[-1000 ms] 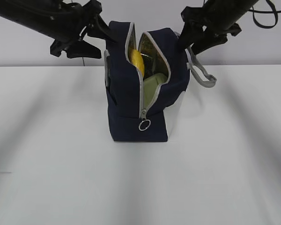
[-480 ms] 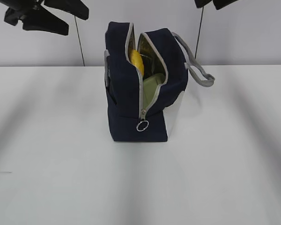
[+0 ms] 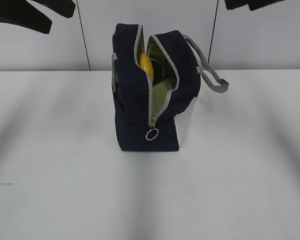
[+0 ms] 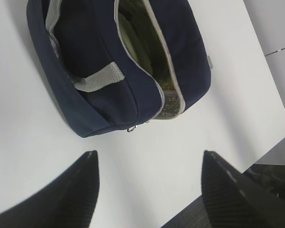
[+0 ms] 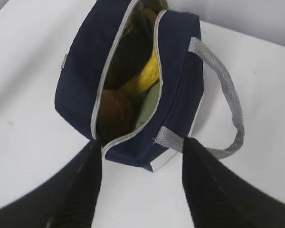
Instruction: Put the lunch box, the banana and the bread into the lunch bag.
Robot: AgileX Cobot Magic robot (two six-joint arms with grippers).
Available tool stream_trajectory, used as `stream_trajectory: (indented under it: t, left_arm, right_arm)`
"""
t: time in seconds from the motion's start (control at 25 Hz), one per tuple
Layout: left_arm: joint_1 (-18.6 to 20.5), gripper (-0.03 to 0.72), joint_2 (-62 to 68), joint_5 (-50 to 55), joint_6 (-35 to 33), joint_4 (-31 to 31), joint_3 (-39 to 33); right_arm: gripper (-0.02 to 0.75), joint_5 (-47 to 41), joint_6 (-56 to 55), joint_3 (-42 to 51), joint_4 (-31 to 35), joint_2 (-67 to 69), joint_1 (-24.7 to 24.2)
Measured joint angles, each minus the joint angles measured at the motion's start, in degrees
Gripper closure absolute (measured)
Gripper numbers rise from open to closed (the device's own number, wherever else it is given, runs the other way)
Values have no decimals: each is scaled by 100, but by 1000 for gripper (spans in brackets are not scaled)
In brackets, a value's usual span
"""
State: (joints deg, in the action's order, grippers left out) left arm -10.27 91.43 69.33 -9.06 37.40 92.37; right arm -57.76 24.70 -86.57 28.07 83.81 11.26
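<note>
The navy lunch bag (image 3: 140, 107) stands unzipped mid-table, also in the left wrist view (image 4: 104, 71) and the right wrist view (image 5: 80, 80). Inside it I see the yellow banana (image 3: 146, 65) (image 5: 145, 78), the green-lidded lunch box (image 3: 161, 92) (image 4: 130, 40) (image 5: 149, 107) and the brown bread (image 5: 116, 111). My left gripper (image 4: 149, 159) is open and empty, raised high at the far left (image 3: 25, 12). My right gripper (image 5: 142, 145) is open and empty, raised high at the far right; only its lower edge shows in the exterior view (image 3: 252, 4).
The white table (image 3: 65, 175) surrounds the bag. A grey strap handle (image 3: 212, 77) hangs off the bag's right side. The zipper's ring pull (image 3: 151, 134) hangs at the front. The table's far edge (image 4: 270, 142) shows in the right wrist view.
Both arms have lifted up and outward away from the bag's top, leaving the exterior view almost entirely. The bag and its contents have stayed put.
</note>
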Motion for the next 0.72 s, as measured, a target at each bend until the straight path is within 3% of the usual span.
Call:
stream_trajectory:
  t: [0.44,0.64,0.72]
  left_arm:
    - [-7,208,-66,121,8,-256,0]
    - [-7,219,-66,121,8,-327,0]
    - [-7,220,-66,108,8,-357,0]
  right_arm:
    - [308,5539,1078,3709,222,-673,1429]
    - [311,7634,692,4873,249,-494,1642]
    - [311,8200,218,5252,-58,-418,1642]
